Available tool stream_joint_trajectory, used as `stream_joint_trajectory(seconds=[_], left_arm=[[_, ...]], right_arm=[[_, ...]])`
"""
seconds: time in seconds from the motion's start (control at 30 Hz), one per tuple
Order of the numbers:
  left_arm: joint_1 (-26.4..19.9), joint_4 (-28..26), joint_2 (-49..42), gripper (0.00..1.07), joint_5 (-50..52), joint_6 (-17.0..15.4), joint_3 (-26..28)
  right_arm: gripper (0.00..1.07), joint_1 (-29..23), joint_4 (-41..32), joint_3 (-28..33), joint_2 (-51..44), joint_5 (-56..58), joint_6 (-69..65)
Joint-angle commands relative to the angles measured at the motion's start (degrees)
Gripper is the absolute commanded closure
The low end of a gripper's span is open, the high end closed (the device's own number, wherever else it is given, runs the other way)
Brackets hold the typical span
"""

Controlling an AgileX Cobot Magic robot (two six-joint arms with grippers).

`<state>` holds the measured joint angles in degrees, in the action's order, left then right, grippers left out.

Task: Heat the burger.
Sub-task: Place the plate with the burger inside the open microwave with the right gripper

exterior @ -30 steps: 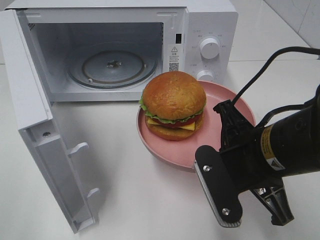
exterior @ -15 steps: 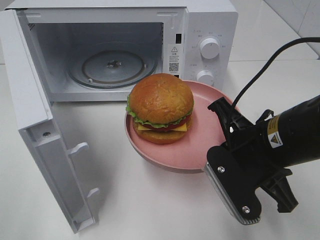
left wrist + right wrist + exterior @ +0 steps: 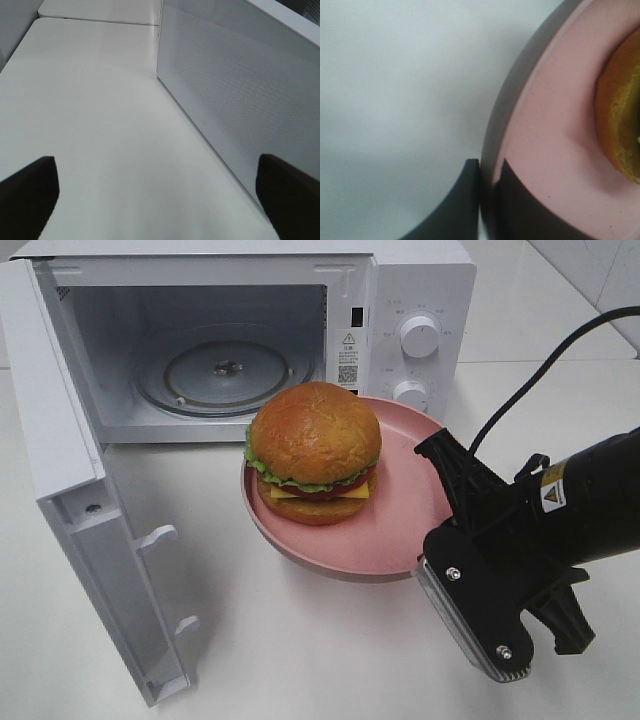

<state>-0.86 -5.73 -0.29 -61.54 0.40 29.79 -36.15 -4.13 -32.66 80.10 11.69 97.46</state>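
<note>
A: High view first. What moved?

B: The pink plate [image 3: 395, 530] with the burger [image 3: 313, 445] on it has slid left and a little farther back over the last second. It is now closer to the mouth of the microwave [image 3: 420, 290]. The right arm came along with it.

A: The grip?

B: The right fingers [image 3: 440, 450] are pinched on the plate's right rim. The door [image 3: 60, 460] hangs wide open on the left, and the turntable [image 3: 225, 375] is bare. The burger is upright on the left part of the plate, just in front of the cavity and not yet inside.

A: Is the plate off the worktop?

B: I can't tell from here.

A: Left wrist view?

B: The left fingers [image 3: 27, 197] are spread fully apart and hold nothing. Under them is only the white worktop [image 3: 90, 100], with the microwave's open door beside it.

A: Right wrist view?

B: The right fingers [image 3: 472, 200] are nearly closed, clamping the plate rim [image 3: 550, 125] between them. An edge of the bun [image 3: 620, 125] shows just beyond.

A: Meaning?

B: My guess is the carry is under way. Loading the cavity, shutting the door and setting the dial all remain.
</note>
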Motion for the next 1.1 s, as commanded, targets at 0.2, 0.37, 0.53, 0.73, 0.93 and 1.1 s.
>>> stream_joint_trajectory(seconds=[0.2,0.37,0.53,0.73,0.93,1.1], left_arm=[[-0.2,-0.1,-0.3,0.06,0.3,-0.4,-0.2],[-0.2,-0.1,-0.3,0.06,0.3,-0.4,-0.2],[-0.2,-0.1,-0.3,0.06,0.3,-0.4,-0.2],[-0.2,-0.1,-0.3,0.06,0.3,-0.4,-0.2],[-0.2,-0.1,-0.3,0.06,0.3,-0.4,-0.2],[-0.2,-0.1,-0.3,0.06,0.3,-0.4,-0.2]], right_arm=[[1.07,0.0,0.2,-1.8,-0.7,-3.0,-0.7],[1.07,0.0,0.5,-3.7,0.2,-3.1,-1.0],[1.07,0.0,0.5,-5.7,2.8,-3.2,-1.0],[1.07,0.0,0.3,-9.1,5.7,-3.3,-1.1],[1.07,0.0,0.3,-13.6,9.9,-1.7,-1.3],[1.07,-0.1,0.1,-16.3,12.3,-1.5,-1.3]])
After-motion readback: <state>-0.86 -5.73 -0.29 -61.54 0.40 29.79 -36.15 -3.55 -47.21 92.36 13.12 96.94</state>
